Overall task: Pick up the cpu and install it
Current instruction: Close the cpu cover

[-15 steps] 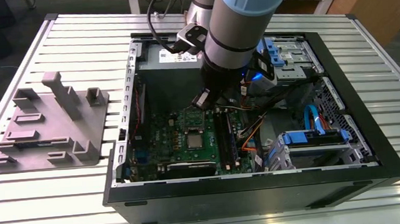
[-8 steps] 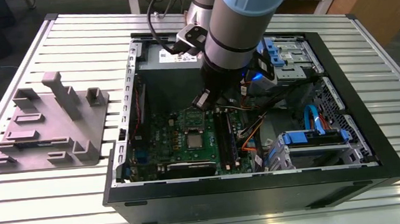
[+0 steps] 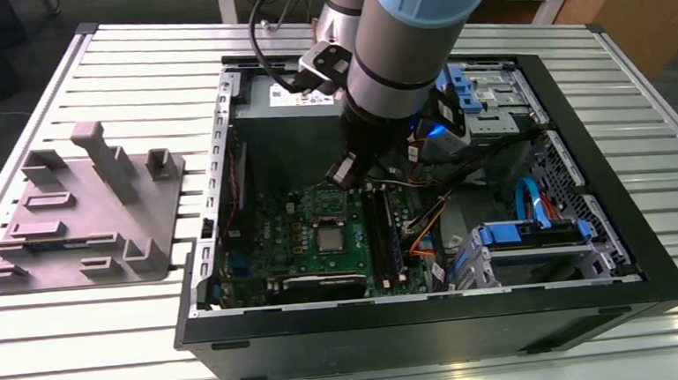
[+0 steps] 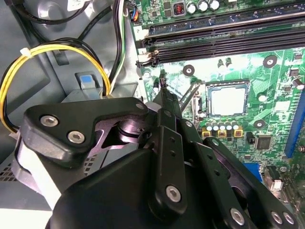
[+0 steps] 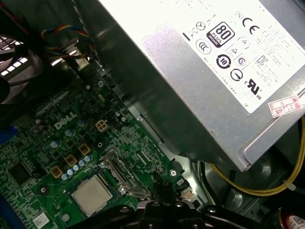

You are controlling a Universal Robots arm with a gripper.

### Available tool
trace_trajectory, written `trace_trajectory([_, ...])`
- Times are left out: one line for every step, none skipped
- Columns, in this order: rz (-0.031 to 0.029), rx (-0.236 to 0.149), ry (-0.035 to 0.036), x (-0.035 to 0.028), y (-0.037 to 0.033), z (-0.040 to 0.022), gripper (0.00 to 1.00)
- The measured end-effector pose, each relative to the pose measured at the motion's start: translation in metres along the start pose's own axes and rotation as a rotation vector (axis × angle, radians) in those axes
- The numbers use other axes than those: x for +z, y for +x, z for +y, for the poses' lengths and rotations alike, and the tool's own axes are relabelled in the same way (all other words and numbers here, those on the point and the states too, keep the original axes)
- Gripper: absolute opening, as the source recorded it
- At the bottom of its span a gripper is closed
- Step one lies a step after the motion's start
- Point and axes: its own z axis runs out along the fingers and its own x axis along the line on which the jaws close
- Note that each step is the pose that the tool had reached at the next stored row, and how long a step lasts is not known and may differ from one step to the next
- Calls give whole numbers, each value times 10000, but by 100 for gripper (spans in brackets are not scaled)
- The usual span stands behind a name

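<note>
Cpu (image 4: 228,99) seated in motherboard (image 3: 274,238) socket, judged light, stiff, fragile, best gripped by opposite edges; hand (image 4: 163,90) nearby, fingers pressed together, empty.

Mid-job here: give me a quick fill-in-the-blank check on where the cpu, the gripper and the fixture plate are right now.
1. The cpu lies in the socket on the green ____.
2. The gripper hangs inside the open computer ____.
3. The grey fixture plate lies outside the case, toward the exterior view's ____.

Missing words: motherboard; case; left
</note>
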Motion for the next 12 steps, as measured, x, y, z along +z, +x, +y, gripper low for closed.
trace_trajectory([2, -8, 0, -3, 0, 1, 10])
trace_trajectory([4, -15, -1, -6, 1, 2, 10])
trace_trajectory([5, -23, -1, -10, 1, 3, 10])
trace_trajectory([6, -28, -2, -17, 0, 4, 10])
trace_trajectory([6, -33, -3, -22, 0, 5, 10])
trace_trajectory([4, -36, -5, -27, -1, 6, 10])
trace_trajectory([1, -40, -7, -31, -1, 7, 10])
trace_trajectory([-2, -45, -11, -35, -1, 8, 10])
trace_trajectory([-7, -53, -16, -38, -1, 9, 10])
trace_trajectory([-11, -61, -23, -41, -1, 10, 10])
trace_trajectory([-17, -72, -29, -44, -2, 10, 10])
trace_trajectory([-23, -84, -37, -47, -2, 10, 10])
